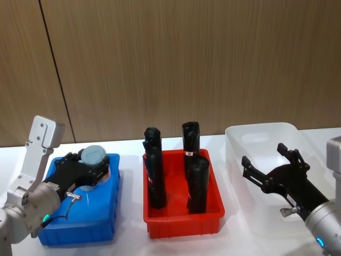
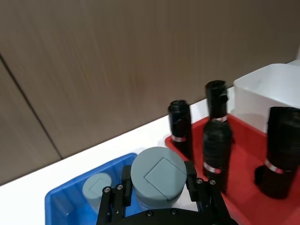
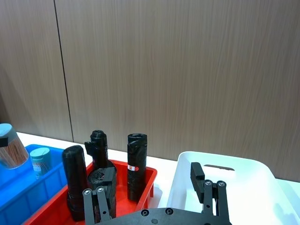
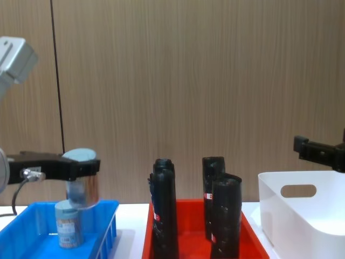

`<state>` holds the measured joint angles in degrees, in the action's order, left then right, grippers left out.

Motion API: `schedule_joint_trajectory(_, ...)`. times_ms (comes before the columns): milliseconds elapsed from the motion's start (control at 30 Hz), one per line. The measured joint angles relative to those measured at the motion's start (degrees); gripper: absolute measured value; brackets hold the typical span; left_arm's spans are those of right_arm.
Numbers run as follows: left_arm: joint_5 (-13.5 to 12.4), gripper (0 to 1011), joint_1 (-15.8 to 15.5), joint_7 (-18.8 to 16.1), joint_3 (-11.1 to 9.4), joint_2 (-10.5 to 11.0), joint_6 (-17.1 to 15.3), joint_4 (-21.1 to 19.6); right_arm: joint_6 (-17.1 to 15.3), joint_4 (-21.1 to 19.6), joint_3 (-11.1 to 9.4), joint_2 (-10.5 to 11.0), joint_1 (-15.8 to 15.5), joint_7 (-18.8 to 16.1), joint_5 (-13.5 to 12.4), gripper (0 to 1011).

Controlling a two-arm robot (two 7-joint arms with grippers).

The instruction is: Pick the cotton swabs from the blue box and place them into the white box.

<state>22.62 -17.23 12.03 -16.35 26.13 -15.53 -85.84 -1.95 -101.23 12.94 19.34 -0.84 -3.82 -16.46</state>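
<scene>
Right now the left gripper [image 1: 88, 164] is squeezing one tub of cotton swabs [image 4: 82, 188] between its two fingers. It is holding the tub in the air, just above the blue box [image 1: 80, 230]. A second tub [image 4: 67, 225] is standing inside the blue box, right under the held one. So the robot seems to be doing the carrying step: the tub is out of the blue box but not yet in the white box [image 1: 266, 132].

The right gripper [image 1: 264, 154] is hanging over the white box with its fingers spread apart and nothing between them.

Next, the tub is going to need a trip to the right. The red tray [image 1: 184, 223] is sitting between the two boxes, and tall black cylinders [image 1: 198, 181] are standing up in it. From the chest view it is hard to tell, but the bottom of the tub may be lower than their tops. So the tub should probably go higher first.

The white box is wide open on top and looks empty. The right gripper is taking up room above it, so it should move aside or take the tub.
</scene>
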Motion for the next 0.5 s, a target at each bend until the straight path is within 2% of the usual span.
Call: schedule_joint_trajectory(500,0.5,671,0.6,12.0,0.3,2.1,2.6,-3.1,0.0,0.0,0.0,0.0,0.0,0.0,0.0,1001)
